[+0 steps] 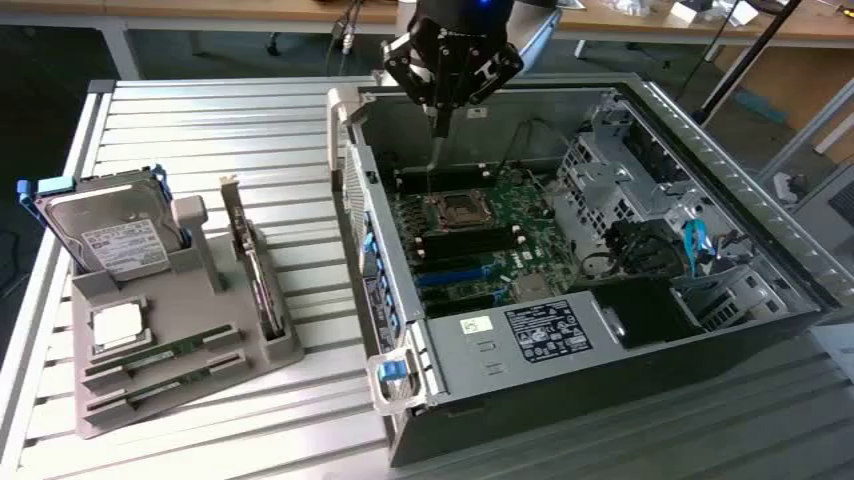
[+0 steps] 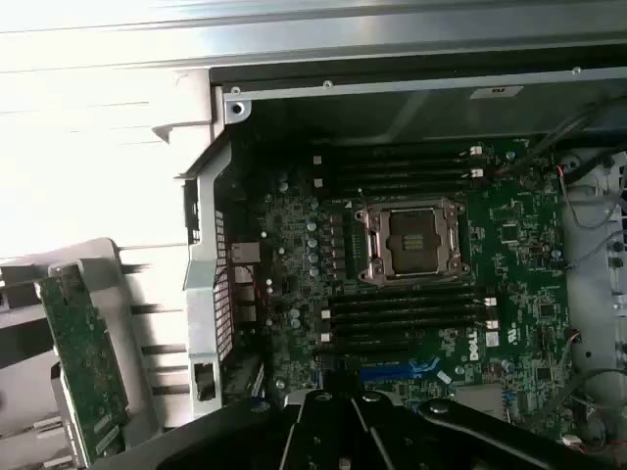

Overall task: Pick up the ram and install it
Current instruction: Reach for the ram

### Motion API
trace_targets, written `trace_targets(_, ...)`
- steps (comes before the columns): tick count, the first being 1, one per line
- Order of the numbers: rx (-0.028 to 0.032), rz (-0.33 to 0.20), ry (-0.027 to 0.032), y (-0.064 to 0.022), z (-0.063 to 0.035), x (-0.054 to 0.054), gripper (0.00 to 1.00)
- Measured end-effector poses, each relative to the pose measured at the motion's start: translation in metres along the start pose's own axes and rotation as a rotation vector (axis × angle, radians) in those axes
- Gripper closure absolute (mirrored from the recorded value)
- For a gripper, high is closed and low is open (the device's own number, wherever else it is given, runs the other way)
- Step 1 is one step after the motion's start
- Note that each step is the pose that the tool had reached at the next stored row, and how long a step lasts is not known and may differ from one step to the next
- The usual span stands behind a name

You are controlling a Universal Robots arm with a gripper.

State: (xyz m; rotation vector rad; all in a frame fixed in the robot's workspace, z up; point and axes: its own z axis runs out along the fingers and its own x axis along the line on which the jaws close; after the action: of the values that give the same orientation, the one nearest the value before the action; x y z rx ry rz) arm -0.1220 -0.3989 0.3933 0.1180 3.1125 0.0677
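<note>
Two ram sticks [image 1: 158, 353], thin and green, stand on edge in slots of the grey holder [image 1: 187, 400] on the table at the exterior view's left. My gripper [image 1: 435, 160] hangs over the far end of the open computer case [image 1: 400, 400], well away from the holder. Its long dark fingers [image 2: 338, 397] are pressed together and point down at the motherboard [image 1: 467, 230]. I see nothing between them. In the wrist view the black memory slots [image 2: 407, 313] run on both sides of the open processor socket [image 2: 411, 240], and I cannot tell whether any slot holds a stick.
The holder also carries a hard drive [image 1: 114, 235], a square silver processor chip [image 1: 118, 325] and an upright card with a metal bracket [image 1: 254, 270]. Drive cages and cables [image 1: 641, 220] crowd the case's right side. The table is slatted metal [image 1: 200, 120].
</note>
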Motion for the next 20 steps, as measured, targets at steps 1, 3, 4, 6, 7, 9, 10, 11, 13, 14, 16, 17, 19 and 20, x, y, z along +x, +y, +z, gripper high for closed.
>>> trace_targets(1,0.0001,0.000,0.0001,-0.0006,-0.0002,0.008,0.89)
trace_targets(3,0.0001,0.000,0.0001,-0.0020,-0.0006,0.028,0.89)
trace_targets(4,0.0001,0.000,0.0000,-0.0023,-0.0007,0.032,0.89)
trace_targets(6,0.0001,0.000,0.0000,-0.0031,-0.0009,0.042,0.89)
trace_targets(7,0.0001,0.000,0.0000,-0.0034,-0.0010,0.046,0.89)
trace_targets(9,0.0001,0.000,0.0000,-0.0037,-0.0011,0.051,0.89)
trace_targets(10,0.0001,0.000,0.0001,-0.0039,-0.0011,0.053,0.89)
trace_targets(11,0.0001,0.000,0.0000,-0.0041,-0.0011,0.055,0.89)
trace_targets(13,0.0001,0.000,0.0001,-0.0043,-0.0012,0.059,0.89)
trace_targets(14,0.0000,0.000,0.0000,-0.0046,-0.0012,0.062,0.89)
trace_targets(16,0.0000,0.000,0.0000,-0.0047,-0.0011,0.064,0.89)
trace_targets(17,0.0000,0.000,0.0000,-0.0048,-0.0011,0.065,0.89)
trace_targets(19,0.0002,0.000,0.0001,-0.0049,-0.0011,0.066,0.89)
trace_targets(20,0.0000,0.000,0.0000,-0.0049,-0.0010,0.067,0.89)
